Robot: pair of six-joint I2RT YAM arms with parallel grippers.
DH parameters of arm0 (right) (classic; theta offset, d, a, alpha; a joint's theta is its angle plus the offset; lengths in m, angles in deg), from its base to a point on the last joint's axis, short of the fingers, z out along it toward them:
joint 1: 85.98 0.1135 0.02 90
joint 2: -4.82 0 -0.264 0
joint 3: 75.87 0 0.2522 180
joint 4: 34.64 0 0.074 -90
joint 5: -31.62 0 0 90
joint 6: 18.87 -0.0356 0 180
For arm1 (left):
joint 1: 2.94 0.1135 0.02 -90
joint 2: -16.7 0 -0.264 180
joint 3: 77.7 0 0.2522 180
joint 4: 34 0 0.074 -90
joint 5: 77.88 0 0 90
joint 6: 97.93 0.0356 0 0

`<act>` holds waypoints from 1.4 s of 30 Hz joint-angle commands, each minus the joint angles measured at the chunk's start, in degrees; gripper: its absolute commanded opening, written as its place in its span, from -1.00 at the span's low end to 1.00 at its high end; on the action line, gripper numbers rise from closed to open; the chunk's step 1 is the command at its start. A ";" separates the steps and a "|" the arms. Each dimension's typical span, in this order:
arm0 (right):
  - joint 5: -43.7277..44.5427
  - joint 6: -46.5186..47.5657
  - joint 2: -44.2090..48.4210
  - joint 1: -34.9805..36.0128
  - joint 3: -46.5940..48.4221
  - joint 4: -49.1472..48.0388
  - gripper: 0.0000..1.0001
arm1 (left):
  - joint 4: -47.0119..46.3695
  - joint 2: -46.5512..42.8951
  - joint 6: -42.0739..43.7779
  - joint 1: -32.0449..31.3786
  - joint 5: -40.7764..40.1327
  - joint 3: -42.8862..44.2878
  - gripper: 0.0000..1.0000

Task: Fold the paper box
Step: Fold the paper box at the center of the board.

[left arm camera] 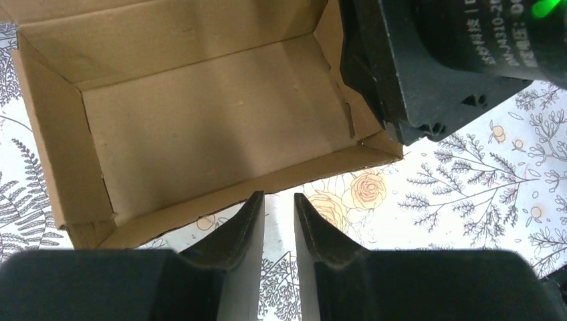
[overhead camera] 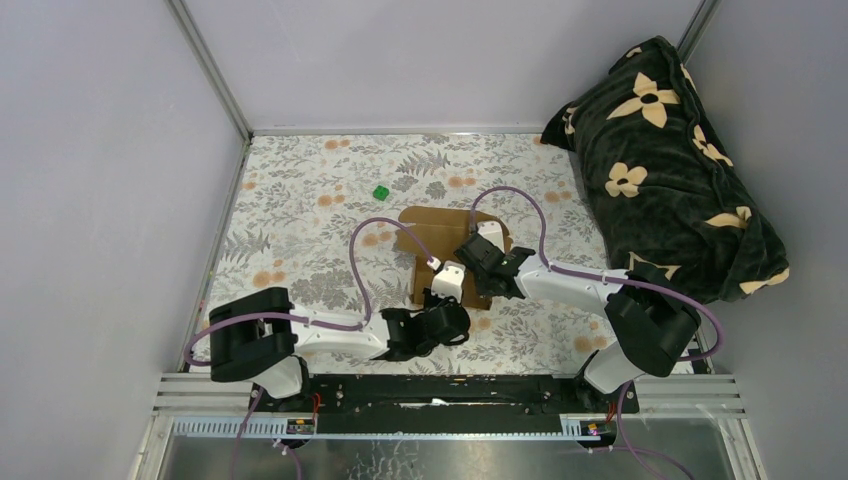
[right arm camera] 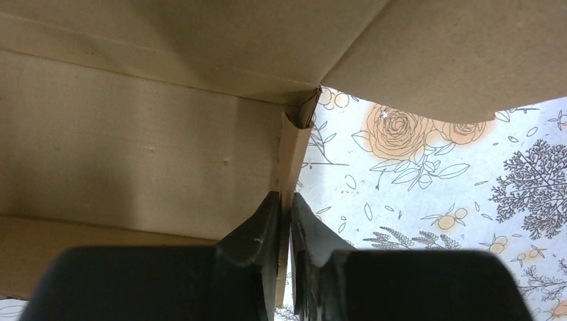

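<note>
Workpiece position: the paper box (overhead camera: pixel 432 226) lies on the floral tablecloth (overhead camera: pixel 300 240) near the middle of the table, just ahead of both arms. It has the form of an open tray in plain brown cardboard. Its floor is flat on the cloth and its side walls are raised around it.

Left gripper (left arm camera: pixel 277 200): stationed outside the near long wall of the box. The fingers stand slightly parted. Only the cloth shows in the gap, with no cardboard between them. The tips sit just beside the wall's lower edge; contact cannot be confirmed.

Right gripper (right arm camera: pixel 285 200): stationed at the right-hand end of the box. The fingers are pressed together on the thin upright end wall near a corner. One finger is on the tray side and the other on the cloth side. In the left wrist view, the right arm's black housing (left arm camera: pixel 428 73) covers part of that end wall.

Other items: a small green cube (overhead camera: pixel 381 191) rests on the cloth beyond the box and to its left, apart from it. A dark blanket with pale flowers (overhead camera: pixel 660 160) is heaped at the far right.
</note>
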 commanded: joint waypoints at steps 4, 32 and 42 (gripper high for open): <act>-1.93 1.18 -1.37 -0.13 0.27 2.35 -0.95 | -7.03 2.93 3.13 2.65 -2.26 2.60 -0.42; -3.52 -0.01 -1.95 0.46 0.25 3.24 -1.00 | -10.11 6.68 5.65 5.23 0.15 8.20 -0.40; -5.59 -2.13 -2.44 1.20 0.41 3.51 -0.86 | -12.54 9.09 4.62 5.39 0.64 10.28 -0.38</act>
